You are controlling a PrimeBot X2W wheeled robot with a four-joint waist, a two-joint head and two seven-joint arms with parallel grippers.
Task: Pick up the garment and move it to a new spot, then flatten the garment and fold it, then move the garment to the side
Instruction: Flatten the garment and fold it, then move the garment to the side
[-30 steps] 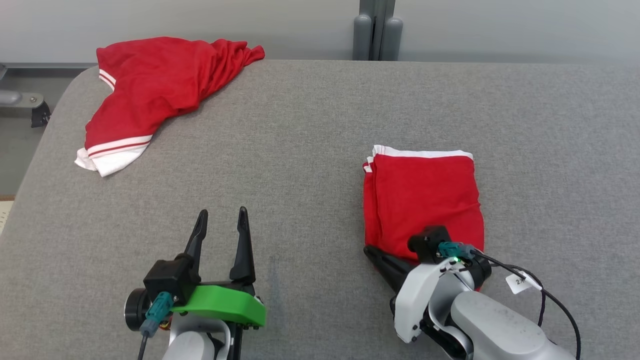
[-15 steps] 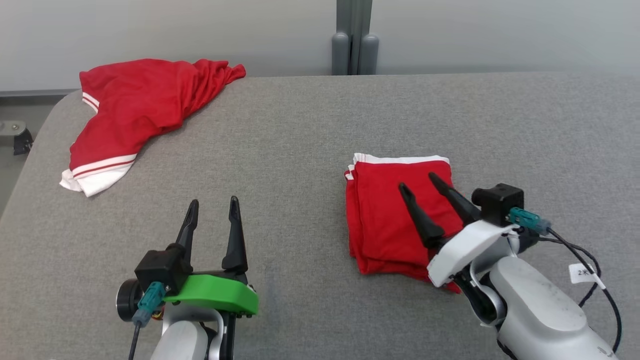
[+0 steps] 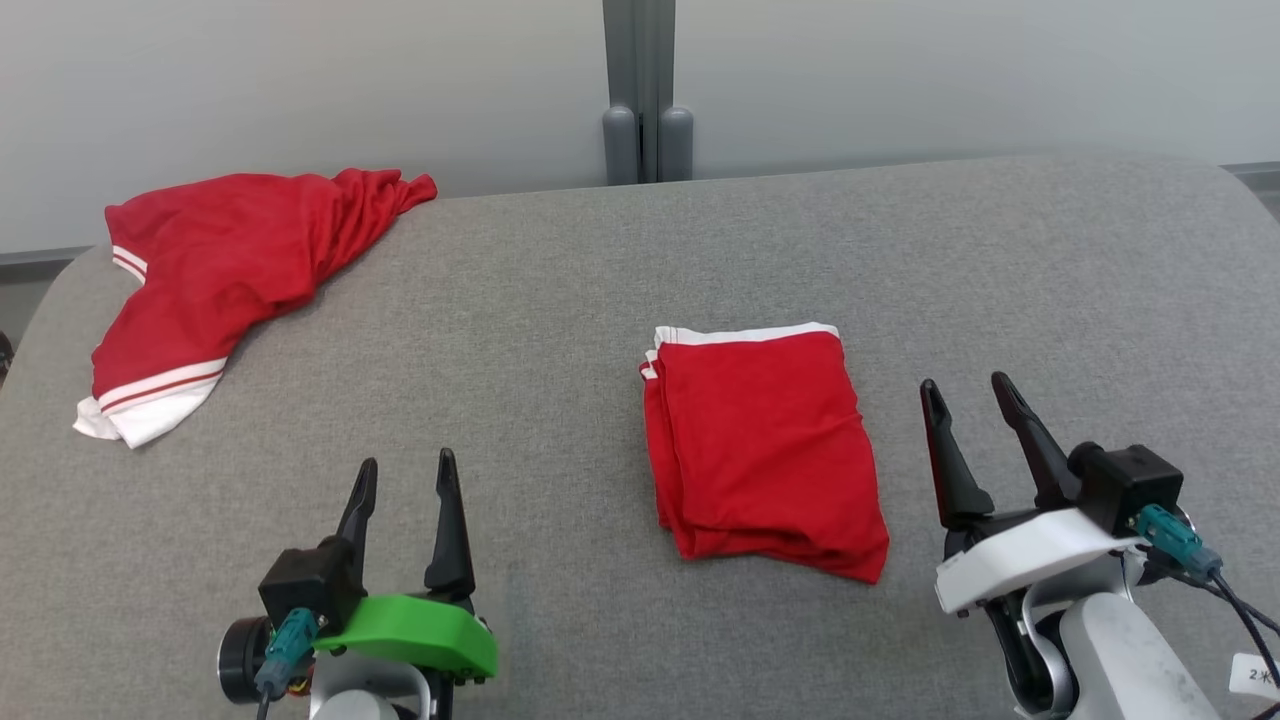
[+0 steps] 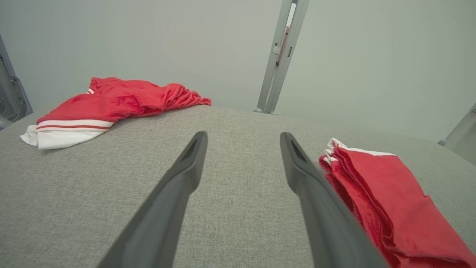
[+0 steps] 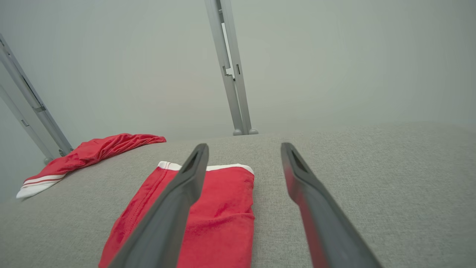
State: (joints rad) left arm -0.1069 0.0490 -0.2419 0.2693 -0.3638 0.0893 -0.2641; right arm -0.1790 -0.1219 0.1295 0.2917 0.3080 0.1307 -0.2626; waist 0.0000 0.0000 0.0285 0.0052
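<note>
Folded garment [image 3: 765, 450] — red, white trim along its far edge — lies flat on the grey padded table [image 3: 560, 620], a bit right of centre, layers stacked neat w/ edges roughly square. Nothing touches it, so the fold looks done & the piece set down to rest on its own. Right gripper [image 3: 965, 382] sits just beside its right edge, apart from the cloth, jaws spread wide & empty, fingers pointing away from the robot; prob. parked clear so it won't drag or rumple the stack. Left gripper [image 3: 406, 458] is near the front edge, well apart on the other side, also wide open w/ nothing in it — a neutral ready pose, not reaching. Further out, at the far left corner, a crumpled garment [image 3: 230, 270], same red w/ white striped hem, lies bunched & unfolded; likely the next one to handle. Behind the table: a grey post [image 3: 640, 100] against a plain wall.
</note>
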